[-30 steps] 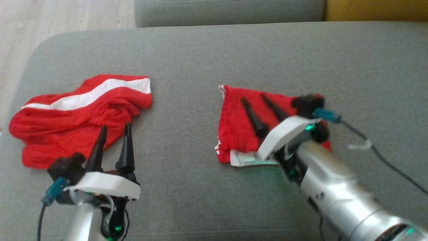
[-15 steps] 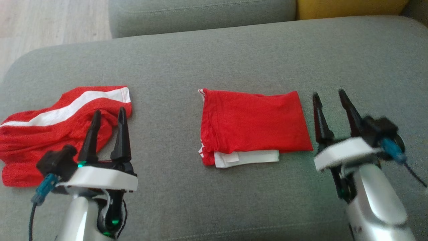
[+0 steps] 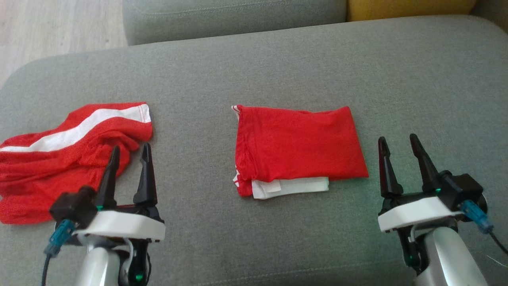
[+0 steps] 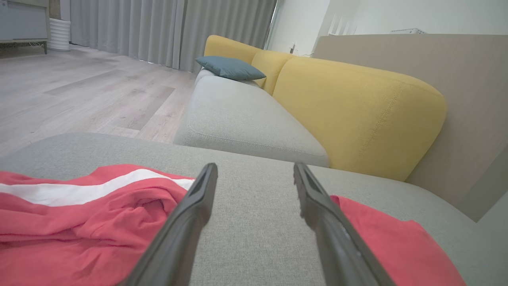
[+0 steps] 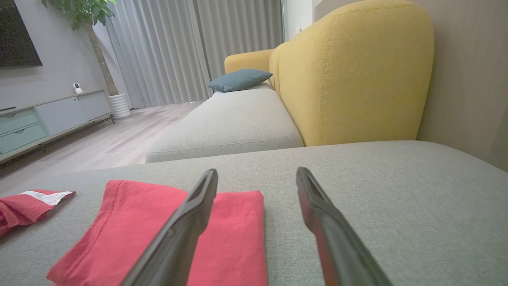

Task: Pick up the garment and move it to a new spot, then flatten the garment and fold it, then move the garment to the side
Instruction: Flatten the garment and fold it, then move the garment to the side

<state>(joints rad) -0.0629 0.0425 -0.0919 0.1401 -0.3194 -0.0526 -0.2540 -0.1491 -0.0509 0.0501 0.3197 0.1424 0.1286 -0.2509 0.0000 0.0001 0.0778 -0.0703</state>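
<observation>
While both arms are held high over the grey cushion [image 3: 254, 67], the crumpled garment [image 3: 59, 159], red with a white stripe, lies bunched at the left side of the left gripper [image 3: 131, 147], its right edge passing behind that gripper's left finger in the head view. This gripper is spread wide and holds nothing; bare cushion shows between its fingers, which point away from the robot. To its right, well apart, lies the folded garment [image 3: 297, 143], a flat red rectangle with a white layer peeking out along its near edge. It sits between the two grippers, nearer the right one. The right gripper [image 3: 397, 138] stands just beside the folded garment's right edge, apart from it, jaws equally wide and empty over bare cushion. In the right wrist view its left finger crosses in front of the folded cloth, and the crumpled garment lies far off to the left. Ahead of both grippers a second grey seat [image 4: 246, 119] runs toward a blue pillow [image 4: 230, 67], with a yellow backrest [image 4: 357, 111] on its right and pale wood floor [image 3: 51, 24] on its left
</observation>
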